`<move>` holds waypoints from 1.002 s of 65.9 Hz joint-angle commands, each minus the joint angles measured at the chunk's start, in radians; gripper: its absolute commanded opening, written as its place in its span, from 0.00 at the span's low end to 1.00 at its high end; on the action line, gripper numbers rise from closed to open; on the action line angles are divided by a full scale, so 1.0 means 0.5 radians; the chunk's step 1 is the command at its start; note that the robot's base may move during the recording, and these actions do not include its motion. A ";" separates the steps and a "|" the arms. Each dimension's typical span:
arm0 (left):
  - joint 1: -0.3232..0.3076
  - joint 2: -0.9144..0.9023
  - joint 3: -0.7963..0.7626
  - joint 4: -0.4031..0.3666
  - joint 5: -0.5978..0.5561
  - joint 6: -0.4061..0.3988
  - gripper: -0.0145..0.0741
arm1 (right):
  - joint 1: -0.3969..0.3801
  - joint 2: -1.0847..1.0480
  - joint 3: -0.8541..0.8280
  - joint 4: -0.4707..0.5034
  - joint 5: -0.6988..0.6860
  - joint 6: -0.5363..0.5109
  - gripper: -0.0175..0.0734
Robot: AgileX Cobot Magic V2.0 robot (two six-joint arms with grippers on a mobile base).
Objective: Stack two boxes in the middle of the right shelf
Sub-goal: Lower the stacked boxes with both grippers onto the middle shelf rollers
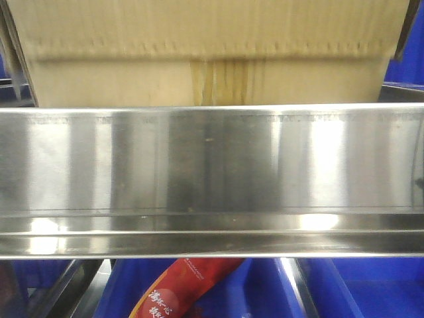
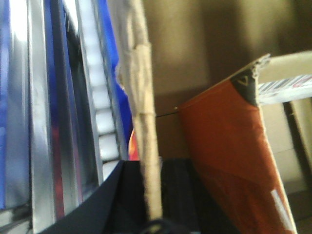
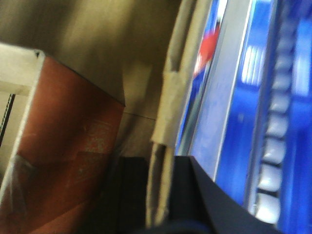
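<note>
A box (image 1: 205, 53) sits on the shelf (image 1: 212, 179), above a bin (image 1: 371, 291).

Box (image 1: 205, 53) fills space above shelf lip (image 1: 212, 165); no gap.

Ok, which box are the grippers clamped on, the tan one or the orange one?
The tan carton: its side walls run between the fingers of the left gripper and the right gripper. The orange box sits inside it, ungripped.
</note>
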State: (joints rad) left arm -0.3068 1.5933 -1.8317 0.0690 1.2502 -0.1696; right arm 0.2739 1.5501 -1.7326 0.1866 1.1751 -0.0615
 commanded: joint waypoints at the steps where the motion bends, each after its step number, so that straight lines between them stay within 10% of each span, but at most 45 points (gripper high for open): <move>1: 0.008 -0.010 -0.013 0.099 -0.058 0.003 0.08 | -0.009 -0.028 -0.019 -0.035 -0.026 -0.036 0.25; 12: 0.008 -0.010 -0.013 0.099 -0.058 0.003 0.37 | -0.009 -0.036 -0.019 -0.035 -0.030 -0.036 0.64; 22: 0.008 -0.034 -0.013 0.094 -0.058 0.003 0.88 | -0.009 -0.079 -0.023 -0.035 -0.027 -0.036 0.78; 39: 0.008 -0.251 -0.013 0.080 -0.058 0.003 0.67 | -0.009 -0.306 -0.023 -0.035 -0.089 -0.036 0.61; 56: 0.008 -0.676 0.289 0.098 -0.058 0.003 0.27 | -0.009 -0.688 0.234 -0.070 -0.307 -0.036 0.02; 66: 0.008 -1.084 0.819 0.098 -0.394 0.003 0.04 | -0.009 -1.026 0.666 -0.107 -0.542 -0.036 0.02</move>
State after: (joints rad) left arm -0.3068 1.1447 -1.5416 0.1189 1.1537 -0.1693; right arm 0.2722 1.1139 -1.5005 0.1562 0.9796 -0.0697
